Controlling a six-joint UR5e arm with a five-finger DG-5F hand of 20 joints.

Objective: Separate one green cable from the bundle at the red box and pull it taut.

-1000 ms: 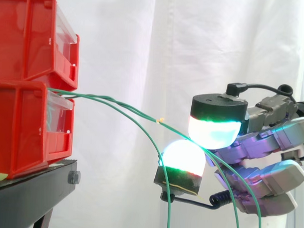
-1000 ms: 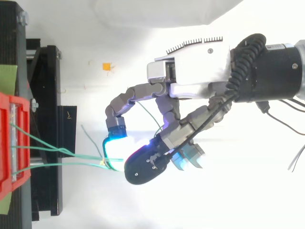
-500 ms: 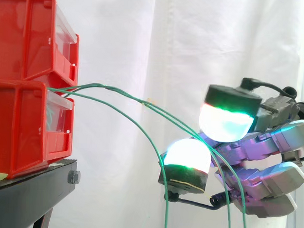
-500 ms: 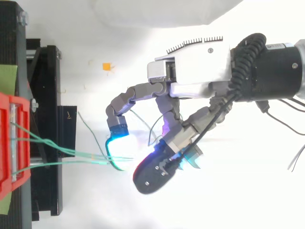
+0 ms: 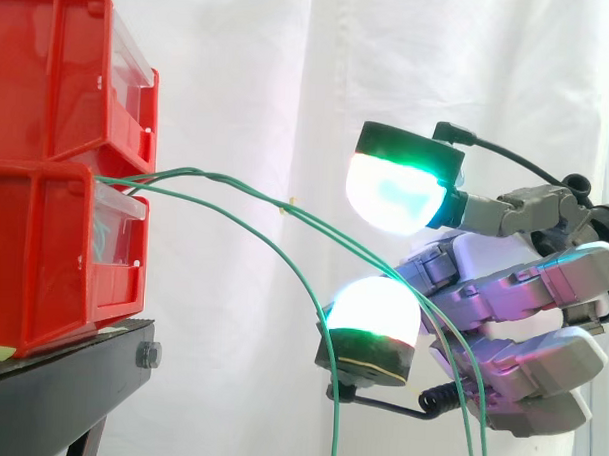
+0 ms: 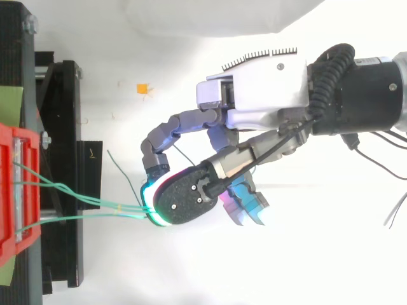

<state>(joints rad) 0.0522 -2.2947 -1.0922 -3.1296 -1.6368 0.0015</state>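
Side view: a gap is seen between the hand's [image 5: 522, 296] upper pad [image 5: 391, 191] and lower pad [image 5: 375, 309], so nothing is gripped. Two green cables [image 5: 235, 201] are run slack through that gap, and a third is hung just ahead of the lower pad. From the top view the pads are stacked and the gap is hidden. Beyond the fingertips, the cables are led into the lower red bin [image 5: 44, 249].
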